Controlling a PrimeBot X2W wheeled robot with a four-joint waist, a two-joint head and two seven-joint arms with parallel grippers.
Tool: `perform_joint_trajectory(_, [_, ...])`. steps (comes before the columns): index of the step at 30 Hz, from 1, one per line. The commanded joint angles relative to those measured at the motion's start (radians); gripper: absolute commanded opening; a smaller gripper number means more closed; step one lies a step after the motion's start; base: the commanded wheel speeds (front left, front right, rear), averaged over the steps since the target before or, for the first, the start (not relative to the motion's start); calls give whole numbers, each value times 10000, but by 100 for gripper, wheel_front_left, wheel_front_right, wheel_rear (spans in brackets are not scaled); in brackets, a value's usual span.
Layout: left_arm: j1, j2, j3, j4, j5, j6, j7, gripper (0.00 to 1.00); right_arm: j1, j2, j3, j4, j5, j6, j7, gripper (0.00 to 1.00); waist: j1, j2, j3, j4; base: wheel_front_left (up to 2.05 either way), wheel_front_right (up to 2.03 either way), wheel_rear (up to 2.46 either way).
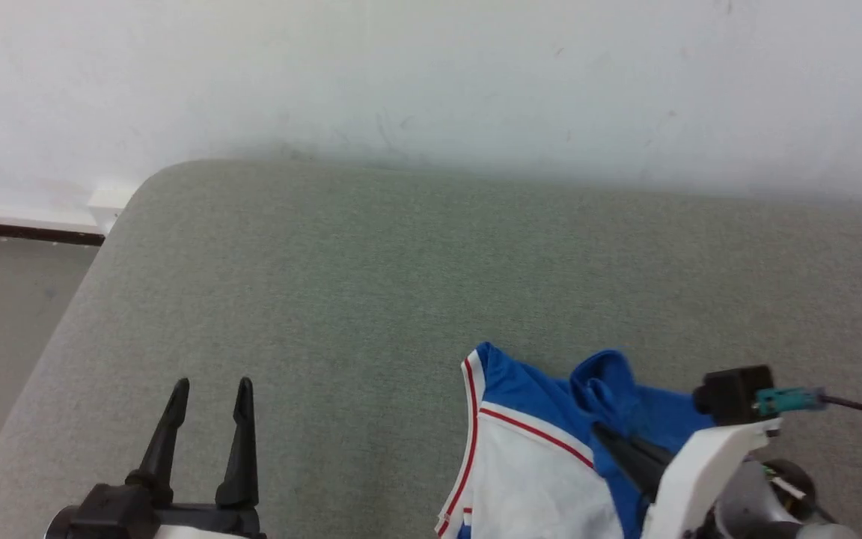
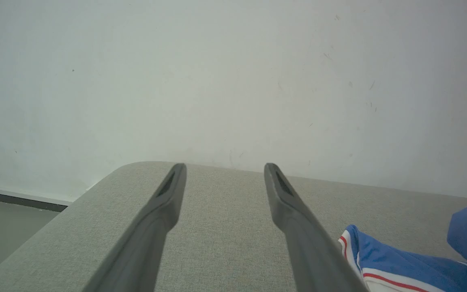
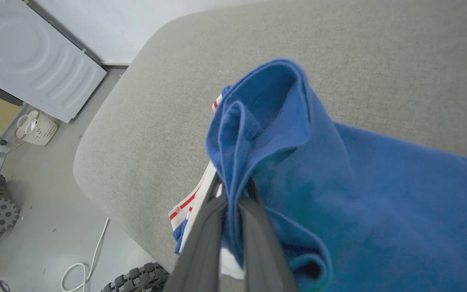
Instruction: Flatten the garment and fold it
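Note:
The garment (image 1: 543, 442), royal blue with a white sleeve and red-and-white trim, lies bunched at the lower right of the grey-green cushioned surface (image 1: 371, 284). My right gripper (image 1: 610, 438) comes in from the lower right and is shut on a raised fold of the blue fabric (image 3: 258, 134), pinched between its two dark fingers. My left gripper (image 1: 210, 385) stands open at the lower left, fingers apart over bare cushion, well left of the garment (image 2: 399, 259). The lettering and number are hidden.
A white wall (image 1: 431, 75) runs behind the surface, whose rounded left edge drops to a grey floor (image 1: 4, 314). Beyond that edge, the right wrist view has a white appliance (image 3: 26, 52), a small basket (image 3: 37, 127), a white cable (image 3: 83, 263) and wheels (image 3: 140, 278).

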Motion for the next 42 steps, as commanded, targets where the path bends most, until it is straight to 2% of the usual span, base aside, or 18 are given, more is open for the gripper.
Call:
perform_joint_trajectory(1, [-68,-33,-30,36,9,-52,-45,100,-223,48,227,351,126,-7,-275,0,0,0,-1,256,0,0,0])
perform_joint_trajectory(7, [-156,-33,-177,110,20,-74,-45,100,-678,57,879,1797,882,-7,-1101,0,0,0,57,721,0,0,0])
perform_joint_trajectory(12, [-218,-33,-139,134,-22,-90,-45,100,-1254,58,1285,3115,995,-7,-1794,0,0,0,174,1002,0,0,0])
perform_joint_trajectory(13, [-226,-33,-128,141,-31,-94,-45,100,-1370,58,1311,3397,963,-7,-1952,3,0,0,208,1038,0,0,0])
perform_joint_trajectory(14, [-235,-33,-120,150,-39,-97,-45,100,-1493,59,1354,3663,890,-7,-2123,100,0,0,228,1063,0,0,0])
perform_joint_trajectory(20, [-277,-33,-70,190,-87,-111,-45,100,-2074,59,2866,4040,1784,-7,-2696,100,0,0,308,1045,0,0,0])
perform_joint_trajectory(24, [-288,-33,-100,220,-110,-114,-45,100,-2473,60,3296,3916,1944,-7,-3025,100,0,0,240,872,0,0,0])
perform_joint_trajectory(27, [-288,-33,-91,179,-133,-114,-45,100,-2951,42,3071,3812,1008,-7,-3407,100,0,0,172,666,0,0,0])
perform_joint_trajectory(29, [-285,-33,-73,139,-159,-118,-45,100,-3248,-225,2834,3708,168,-7,-3762,100,0,0,118,498,0,0,0])
perform_joint_trajectory(32, [-279,-33,-55,99,-204,-123,-45,100,-3534,-805,2422,3543,-689,-7,-4369,100,0,0,49,228,0,0,0])
perform_joint_trajectory(36, [-266,-34,-25,66,-263,-129,-45,100,-3753,-2141,1827,3542,-2470,-7,-5425,100,0,0,-30,-191,0,0,0])
perform_joint_trajectory(42, [-278,-34,-99,60,-300,-137,-45,100,-3292,-2903,340,3346,-3614,-7,-6862,100,0,0,-86,-738,0,0,0])
